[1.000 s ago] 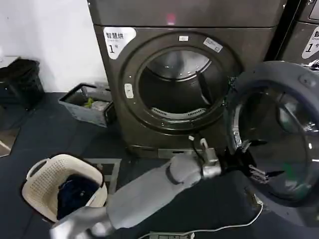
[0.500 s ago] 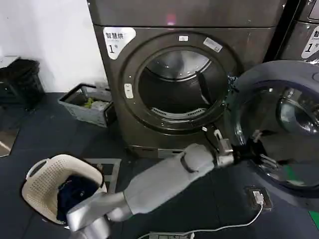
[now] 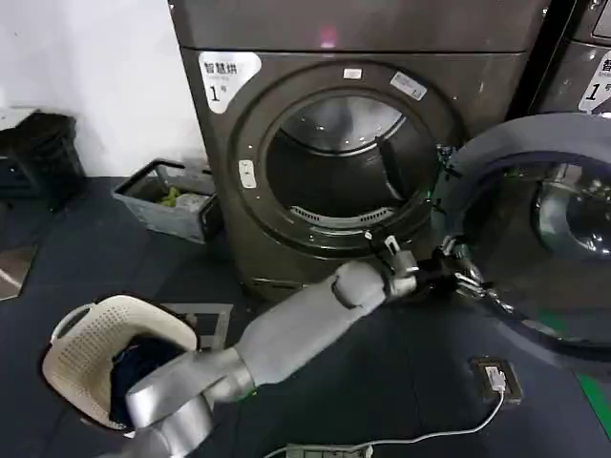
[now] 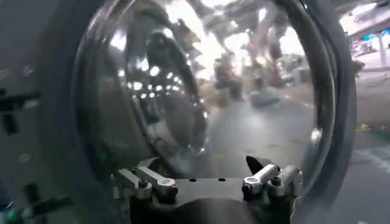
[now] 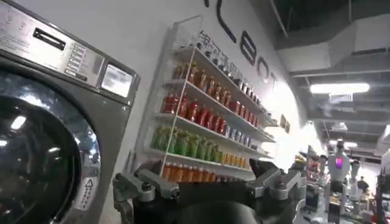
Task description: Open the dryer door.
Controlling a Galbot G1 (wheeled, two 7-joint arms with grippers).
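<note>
Dryer (image 3: 286,172): grey metal front; its round drum mouth stands uncovered.
Dryer door (image 3: 544,239): swung wide to the right of the opening; dull grey plastic rim around domed dark glass, so the task looks nearly done.
Left tool (image 3: 465,274): at the door's lower inner edge, fingers spread, gripping nothing.
Right tool (image 5: 210,185): parked, fingers apart, facing a wall shelf.

dryer door (image 3: 535,248): right part cut by frame edge | left pincer (image 3: 468,277): fingertips too small to tell
</note>
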